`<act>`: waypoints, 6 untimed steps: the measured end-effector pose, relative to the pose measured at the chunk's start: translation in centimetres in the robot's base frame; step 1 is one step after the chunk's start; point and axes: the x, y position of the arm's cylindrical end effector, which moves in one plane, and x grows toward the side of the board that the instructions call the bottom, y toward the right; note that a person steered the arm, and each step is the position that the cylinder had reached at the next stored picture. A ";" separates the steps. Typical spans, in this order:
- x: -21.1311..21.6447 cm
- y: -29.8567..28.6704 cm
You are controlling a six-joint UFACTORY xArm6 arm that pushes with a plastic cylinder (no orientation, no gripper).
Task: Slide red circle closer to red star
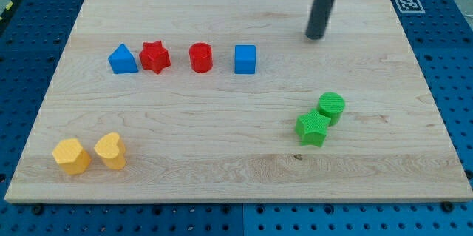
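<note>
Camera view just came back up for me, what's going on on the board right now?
My tip is at the view's upper right, touching no block, well to the right of and above the row near the top left. That row runs blue triangle, red star, red circle, blue cube. A gap separates the circle from the star, so the push is not yet done. Two green blocks sit touching at the lower right, two yellow blocks at the lower left.
</note>
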 end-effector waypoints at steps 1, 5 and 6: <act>-1.3 -7.1; 7.1 -21.6; 8.0 -24.3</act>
